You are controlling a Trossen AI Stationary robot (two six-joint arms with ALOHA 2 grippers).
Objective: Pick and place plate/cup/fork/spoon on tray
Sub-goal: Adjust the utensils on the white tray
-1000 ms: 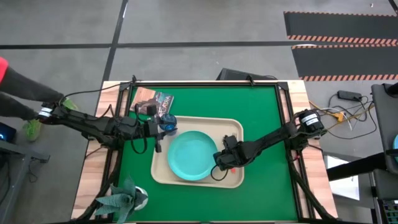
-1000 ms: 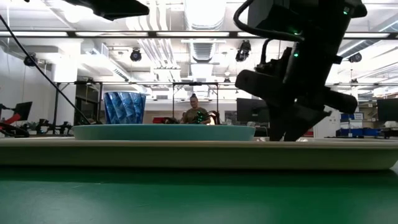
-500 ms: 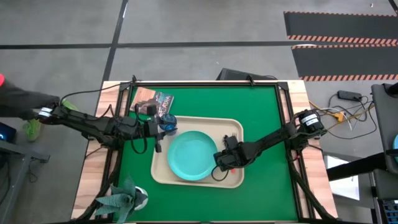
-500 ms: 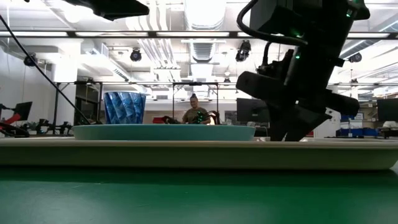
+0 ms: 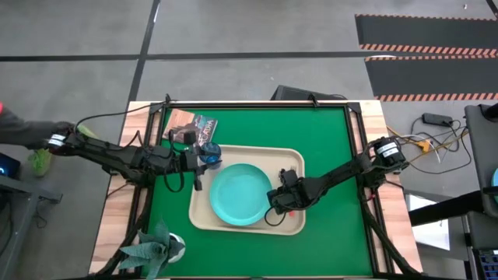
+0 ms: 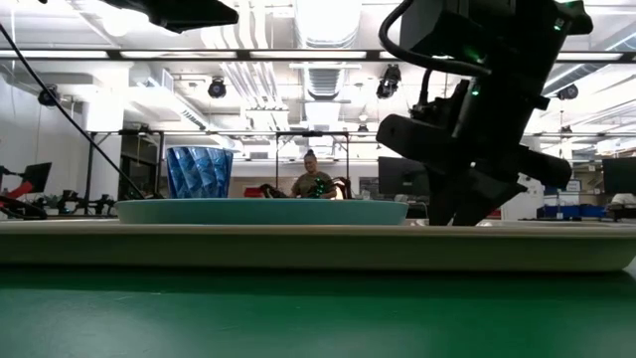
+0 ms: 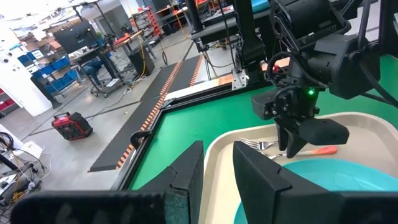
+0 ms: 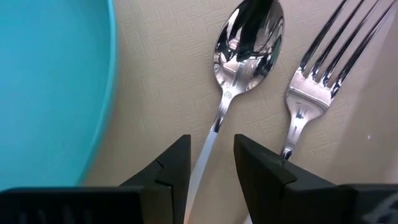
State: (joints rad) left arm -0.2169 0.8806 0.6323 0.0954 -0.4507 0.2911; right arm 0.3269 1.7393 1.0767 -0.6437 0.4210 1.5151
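The beige tray lies on the green mat. On it rest the teal plate, the blue cup upright in its far left corner, and the spoon and fork side by side at its right. My right gripper is low over the tray, right of the plate. It is slightly open, with its fingers on either side of the spoon's handle and a gap showing on both sides. My left gripper is partly open and empty, high above the tray's left edge and the cup.
A printed packet lies on the mat beyond the tray's far left corner. A green plant-like thing sits at the table's near left corner. A person's leg shows off the table's left side. Bare mat lies right of the tray.
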